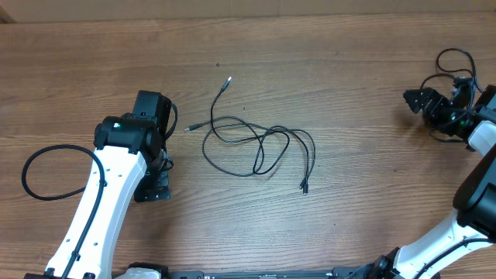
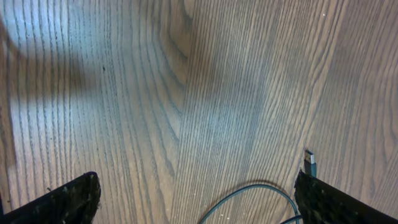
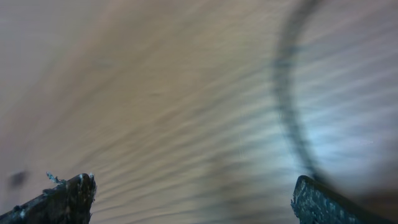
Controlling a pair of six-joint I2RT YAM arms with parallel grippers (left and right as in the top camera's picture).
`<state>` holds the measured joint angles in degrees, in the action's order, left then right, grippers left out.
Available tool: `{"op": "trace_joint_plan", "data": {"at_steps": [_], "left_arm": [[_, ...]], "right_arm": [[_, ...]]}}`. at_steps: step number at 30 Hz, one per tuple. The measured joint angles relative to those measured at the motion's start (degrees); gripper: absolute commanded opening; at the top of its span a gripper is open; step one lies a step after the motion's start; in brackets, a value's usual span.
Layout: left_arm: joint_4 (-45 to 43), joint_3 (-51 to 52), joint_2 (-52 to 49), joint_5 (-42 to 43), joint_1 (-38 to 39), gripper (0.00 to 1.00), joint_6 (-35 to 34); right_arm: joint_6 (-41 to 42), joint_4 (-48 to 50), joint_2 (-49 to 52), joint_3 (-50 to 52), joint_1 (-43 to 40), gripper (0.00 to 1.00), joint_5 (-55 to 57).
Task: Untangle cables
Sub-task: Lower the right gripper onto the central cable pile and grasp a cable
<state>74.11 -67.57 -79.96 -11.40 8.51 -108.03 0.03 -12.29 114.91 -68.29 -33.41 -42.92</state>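
We see the cables (image 1: 263, 138) lying in a loose tangle in the middle of the table (image 1: 349, 46). Our left gripper (image 2: 198, 202) is just to the left of them. Its jaws are wide apart and hold nothing, and one plug tip (image 2: 309, 163) lies near one finger. Our right gripper (image 3: 196, 200) is far off by the right edge, well away from the cables. Its jaws are wide apart too and hold nothing.
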Motion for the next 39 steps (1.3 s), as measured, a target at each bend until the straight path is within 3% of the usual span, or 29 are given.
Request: {"op": "trace_joint_plan", "data": {"at_steps": [10,18,30,35,39], "left_arm": [[0.0,0.0,0.0,0.0,0.0,1.00,0.0],[0.0,0.0,0.0,0.0,0.0,1.00,0.0],[0.0,0.0,0.1,0.0,0.0,1.00,0.0],[0.0,0.0,0.2,0.0,0.0,1.00,0.0],[0.0,0.0,0.2,0.0,0.0,1.00,0.0]], "right_arm": [[-1.3,-4.5,-11.1,-0.8,3.5,1.00,-9.6],[-1.6,-9.0,-19.6,-1.2,13.6,1.00,-10.6],[-1.5,-38.8,-20.0,-1.8,39.7,1.00,11.0],[-1.6,-44.7,-20.0,-1.8,47.7,1.00,13.7],[-0.9,-43.8,-20.0,-1.1,52.7,1.00,15.5]]}}
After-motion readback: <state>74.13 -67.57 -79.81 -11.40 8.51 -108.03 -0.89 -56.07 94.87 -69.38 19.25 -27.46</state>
